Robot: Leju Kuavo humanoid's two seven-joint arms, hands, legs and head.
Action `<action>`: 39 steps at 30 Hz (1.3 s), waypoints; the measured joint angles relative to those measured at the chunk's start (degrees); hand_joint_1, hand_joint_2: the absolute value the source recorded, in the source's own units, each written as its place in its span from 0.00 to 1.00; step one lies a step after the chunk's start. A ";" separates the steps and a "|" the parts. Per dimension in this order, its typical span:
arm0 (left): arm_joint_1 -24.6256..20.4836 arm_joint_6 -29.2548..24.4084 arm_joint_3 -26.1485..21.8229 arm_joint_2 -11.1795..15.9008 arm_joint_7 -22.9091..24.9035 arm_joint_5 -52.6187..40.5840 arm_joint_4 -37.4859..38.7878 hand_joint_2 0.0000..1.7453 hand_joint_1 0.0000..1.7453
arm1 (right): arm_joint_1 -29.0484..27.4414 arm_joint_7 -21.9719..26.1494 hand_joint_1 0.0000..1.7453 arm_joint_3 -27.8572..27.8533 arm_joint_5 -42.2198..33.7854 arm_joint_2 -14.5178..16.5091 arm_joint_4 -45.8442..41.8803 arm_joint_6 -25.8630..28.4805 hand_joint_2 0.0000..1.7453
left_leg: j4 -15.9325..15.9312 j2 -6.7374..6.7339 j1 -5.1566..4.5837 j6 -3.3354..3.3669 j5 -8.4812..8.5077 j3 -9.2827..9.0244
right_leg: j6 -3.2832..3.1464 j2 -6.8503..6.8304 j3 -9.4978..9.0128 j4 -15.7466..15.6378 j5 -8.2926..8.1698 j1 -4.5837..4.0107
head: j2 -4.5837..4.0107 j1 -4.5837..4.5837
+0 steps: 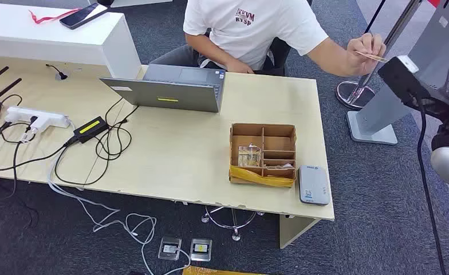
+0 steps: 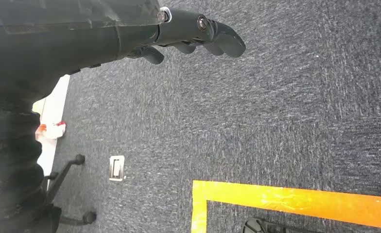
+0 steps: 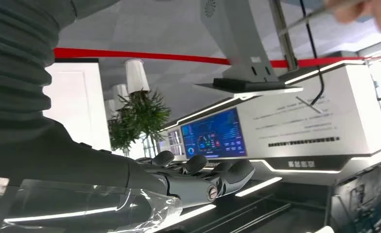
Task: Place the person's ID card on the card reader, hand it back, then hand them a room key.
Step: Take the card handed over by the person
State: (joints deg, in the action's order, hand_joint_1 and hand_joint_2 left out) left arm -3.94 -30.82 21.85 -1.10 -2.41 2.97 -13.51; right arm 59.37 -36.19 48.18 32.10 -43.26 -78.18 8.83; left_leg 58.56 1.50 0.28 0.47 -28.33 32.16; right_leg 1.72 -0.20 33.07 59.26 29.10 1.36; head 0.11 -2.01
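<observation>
Seated person [image 1: 251, 28] in a white shirt holds out a thin ID card [image 1: 371, 55], pinched in a raised hand [image 1: 366, 50] beyond the desk's [image 1: 182, 154] far right corner. The card is apart from the robot's right hand [image 3: 198, 182], whose fingers lie stretched out, slightly apart, holding nothing. The left hand [image 2: 193, 34] hangs over grey carpet [image 2: 276, 111], fingers loosely curled, empty. On the desk, a grey card reader [image 1: 314, 185] lies just beside a cardboard divider box [image 1: 263, 153].
</observation>
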 joint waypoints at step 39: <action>0.12 -0.03 2.21 0.41 -0.65 2.03 0.00 1.00 0.00 | -1.63 1.90 1.00 10.17 -2.20 5.08 -5.31 2.22 1.00 | 0.00 -0.05 0.00 0.00 0.00 -0.04 | 0.00 0.07 0.02 -0.01 0.00 0.00 | 0.00 0.00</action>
State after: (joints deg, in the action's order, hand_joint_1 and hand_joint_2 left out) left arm -3.82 -30.85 24.05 -0.69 -3.06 5.01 -13.51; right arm 57.75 -34.29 58.35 29.90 -38.18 -83.49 11.05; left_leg 58.56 1.45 0.28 0.46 -28.34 32.12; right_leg 1.72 -0.13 33.09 59.25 29.10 1.37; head 0.11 -2.01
